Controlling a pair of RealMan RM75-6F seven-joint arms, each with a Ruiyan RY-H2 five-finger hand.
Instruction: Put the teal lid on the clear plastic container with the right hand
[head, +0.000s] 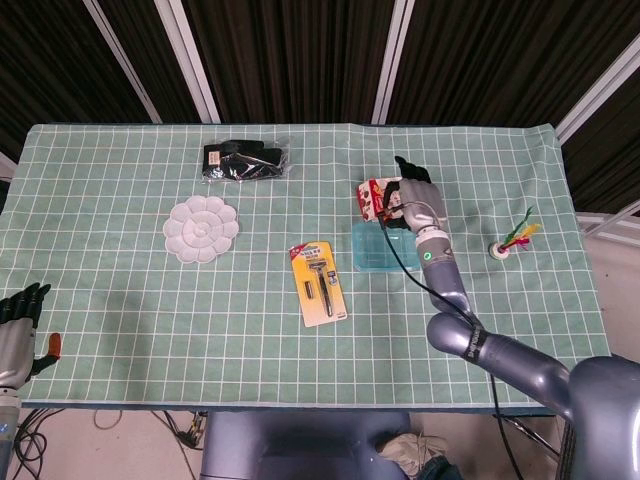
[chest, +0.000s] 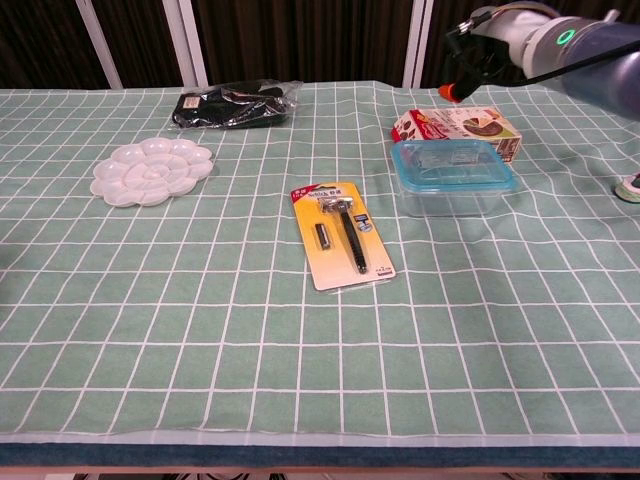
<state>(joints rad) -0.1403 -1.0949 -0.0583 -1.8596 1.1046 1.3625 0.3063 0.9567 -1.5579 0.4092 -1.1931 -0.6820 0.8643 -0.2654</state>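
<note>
Two robot hands appeared over a worktop (head: 120, 300) draped in a soft green cloth printed with a white grid. At the far left, low in the head view, the left robot hand (head: 18, 330) sat at the cloth's edge, dark and metallic, its fingers pointing upward and slightly apart, holding nothing. Further right lay a white, glossy paint palette (head: 201, 229) shaped like a flower, with round wells ringing a centre well. Behind it, near the far edge, rested a black item in a crinkled clear plastic bag (head: 244, 161). Toward the middle lay a flat rectangular yellow card pack holding a razor (head: 319, 283) under a clear blister.

Right of the razor stood the clear plastic container (chest: 453, 178), a rounded rectangle with see-through walls, and the teal lid (chest: 452, 163) sat flat on top of it, its rim matching the container's outline. Just behind, touching or nearly so, lay a cardboard snack box (chest: 460, 129) in red and white with brown printed rounds. The right robot hand (head: 418, 203) hung raised above the box, clear of the lid; it held nothing, with its fingers loosely bent, one tipped in orange. At the far right sat a small shuttlecock-like toy (head: 512, 242) with bright feathers on a white round base.
</note>
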